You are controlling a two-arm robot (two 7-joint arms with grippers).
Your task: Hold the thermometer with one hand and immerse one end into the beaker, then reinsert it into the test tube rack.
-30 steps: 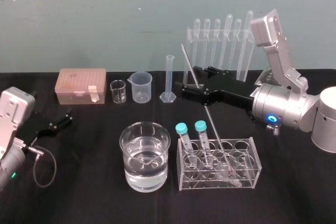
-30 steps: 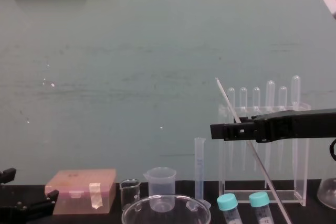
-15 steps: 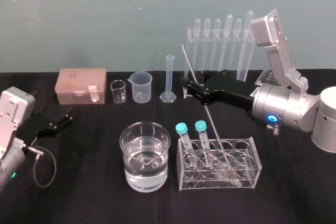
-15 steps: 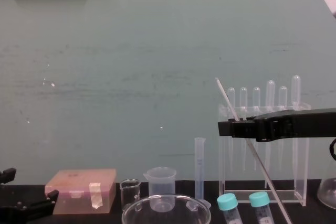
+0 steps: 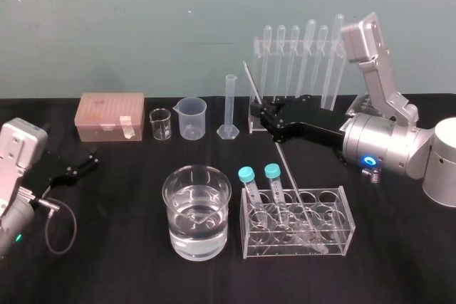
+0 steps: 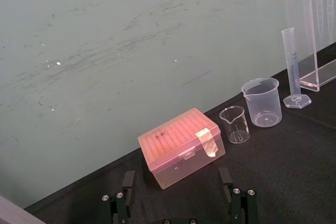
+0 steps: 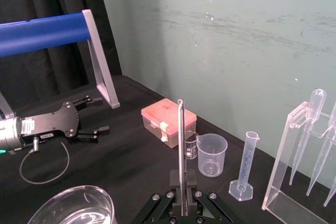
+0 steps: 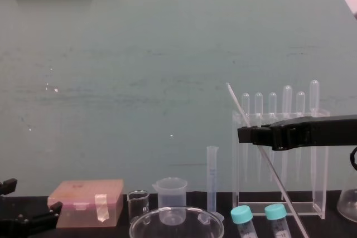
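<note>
Your right end effector pinches the thermometer mid-shaft, right of frame centre. Its tip rests in the low test tube rack. It looks like thin, slick, brittle glass, so squeeze lightly and lift straight. Your left end effector lies spread at far left.

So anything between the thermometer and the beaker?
Yes. The right hand grips the thermometer, whose lower end sits in the tube rack. Two teal-capped tubes stand in that rack between it and the beaker, so it likely needs lifting clear first. Left hand is parked at the left.
</note>
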